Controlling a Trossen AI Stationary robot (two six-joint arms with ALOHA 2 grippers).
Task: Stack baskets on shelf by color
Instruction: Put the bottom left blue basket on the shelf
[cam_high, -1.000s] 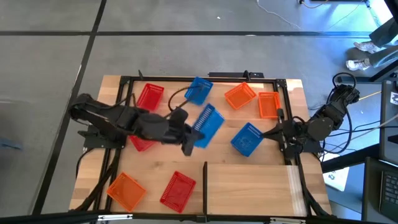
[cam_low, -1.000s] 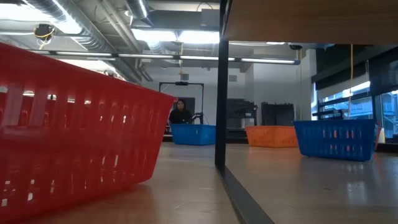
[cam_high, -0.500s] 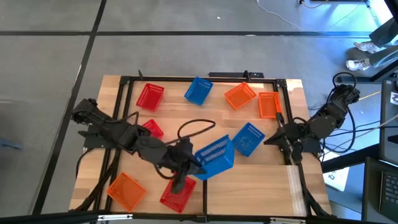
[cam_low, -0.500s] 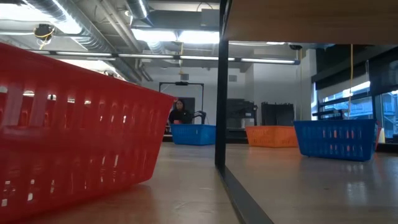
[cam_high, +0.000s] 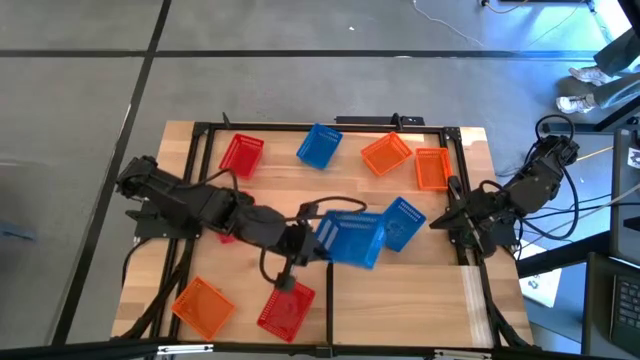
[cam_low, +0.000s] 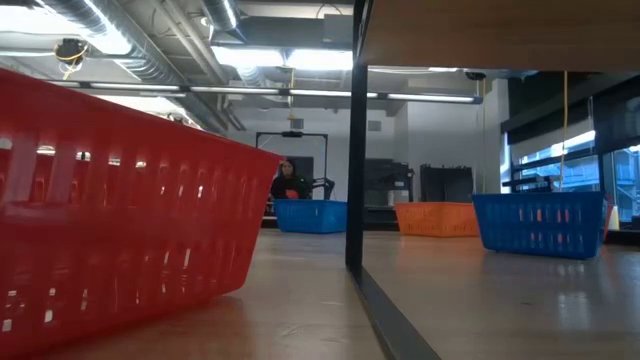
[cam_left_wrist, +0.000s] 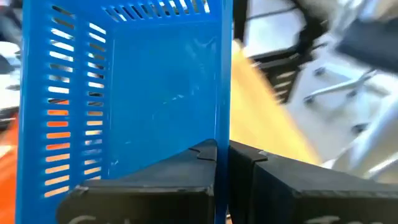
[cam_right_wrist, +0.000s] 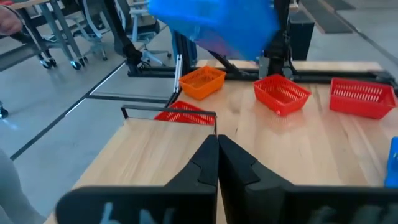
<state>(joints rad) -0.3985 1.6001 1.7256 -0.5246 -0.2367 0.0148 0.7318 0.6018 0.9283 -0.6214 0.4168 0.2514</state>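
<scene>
My left gripper (cam_high: 312, 241) (cam_left_wrist: 224, 153) is near the middle of the shelf (cam_high: 410, 290), shut on a blue basket (cam_high: 352, 238) (cam_left_wrist: 143, 93). In the right wrist view, this basket (cam_right_wrist: 214, 22) hangs above the wood. A second blue basket (cam_high: 403, 222) sits on its base just to its right, and a third (cam_high: 320, 145) sits near the far rail. Red baskets (cam_high: 240, 155) (cam_high: 286, 308) and orange baskets (cam_high: 386, 153) (cam_high: 432, 168) (cam_high: 203, 305) sit on the board. A third red basket (cam_high: 226, 234) is partly hidden under the left arm. My right gripper (cam_high: 441, 222) (cam_right_wrist: 217, 149) is shut and holds nothing, at the right rail. My left gripper pinches one side wall of the blue basket at its rim (cam_left_wrist: 222, 127), with one finger (cam_left_wrist: 202, 158) inside the basket and the other finger (cam_left_wrist: 252, 163) outside. It comes level from the table's left. The basket is lifted clear of the board, and its open side faces the wrist camera.
A short black divider strip (cam_high: 330, 290) stands at the near edge, and it rises as a post (cam_low: 353, 130) in the low view. Black frame rails (cam_high: 462, 190) run around the board. A black cable (cam_high: 320, 205) loops over the left arm. A person (cam_low: 290, 180) sits far behind the table.
My left gripper carried the blue basket from the board's middle toward the near edge, then back a little toward the far and right side. The basket turned about in the hold, from slanted to lying across. My right arm shifted slightly at the right rail.
</scene>
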